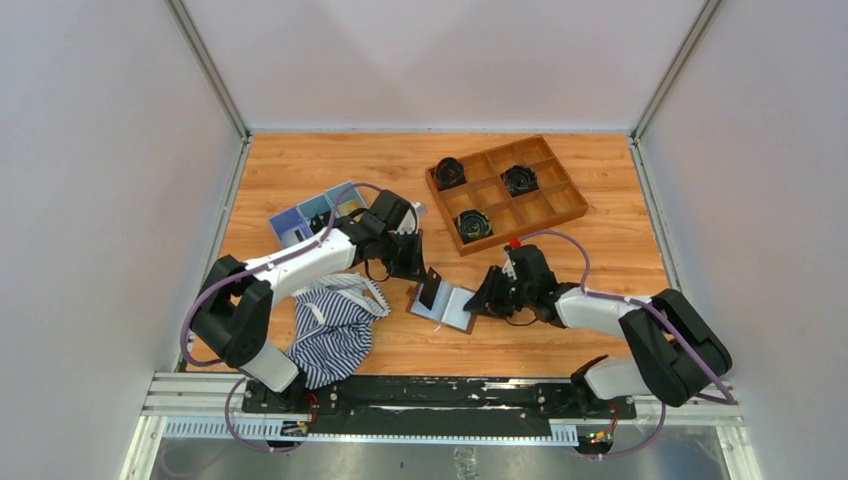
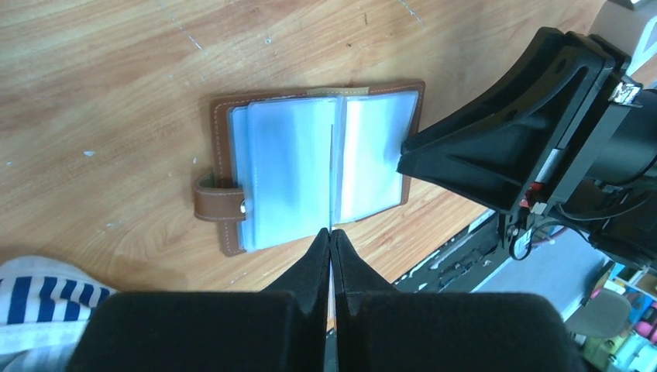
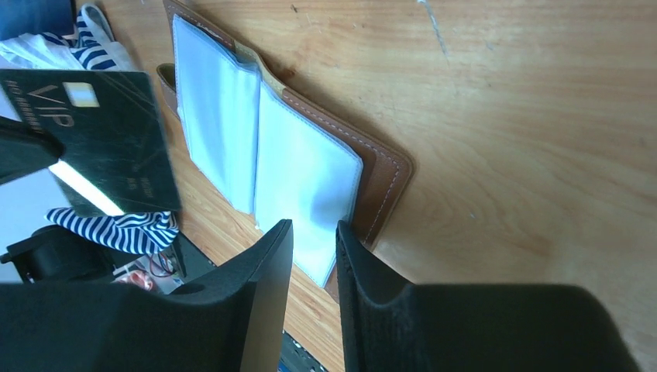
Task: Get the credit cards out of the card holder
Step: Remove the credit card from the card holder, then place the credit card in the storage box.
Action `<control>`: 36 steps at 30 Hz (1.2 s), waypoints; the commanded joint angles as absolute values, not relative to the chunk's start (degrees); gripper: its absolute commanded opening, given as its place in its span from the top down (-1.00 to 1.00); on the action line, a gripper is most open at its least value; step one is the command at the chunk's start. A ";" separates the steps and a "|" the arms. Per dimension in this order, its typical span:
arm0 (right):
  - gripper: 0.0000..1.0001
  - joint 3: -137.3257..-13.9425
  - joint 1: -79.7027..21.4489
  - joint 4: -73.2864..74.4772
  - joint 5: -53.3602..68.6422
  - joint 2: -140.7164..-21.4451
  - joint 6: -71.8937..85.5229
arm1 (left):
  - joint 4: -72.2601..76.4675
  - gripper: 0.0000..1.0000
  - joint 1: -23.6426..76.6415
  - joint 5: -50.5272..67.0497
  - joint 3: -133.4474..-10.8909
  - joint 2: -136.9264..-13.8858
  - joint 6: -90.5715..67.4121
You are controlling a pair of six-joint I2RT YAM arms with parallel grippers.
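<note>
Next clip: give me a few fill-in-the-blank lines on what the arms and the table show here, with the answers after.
1. The left gripper is shut on a black VIP-marked ___.
2. The card holder lies ___ rather than folded shut on the table.
3. The wooden grid tray holds ___ black coiled items.
4. The striped cloth lies by the ___ arm's base.
Missing words: card; open; three; left.
</note>
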State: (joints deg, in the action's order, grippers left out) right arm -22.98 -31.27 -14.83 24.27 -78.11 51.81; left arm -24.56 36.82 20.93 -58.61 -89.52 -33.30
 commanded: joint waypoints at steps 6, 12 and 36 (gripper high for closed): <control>0.25 -24.46 -32.08 2.93 18.52 -68.64 46.02 | -35.93 1.00 26.84 17.73 -65.71 -81.96 -29.34; 0.16 -26.07 -32.08 7.89 17.50 -64.16 44.50 | -36.00 1.00 8.54 18.31 -66.12 -76.21 -29.88; 0.14 -27.97 -32.07 7.80 18.02 -69.20 43.96 | -18.10 1.00 -9.05 20.60 -60.18 -91.28 -33.20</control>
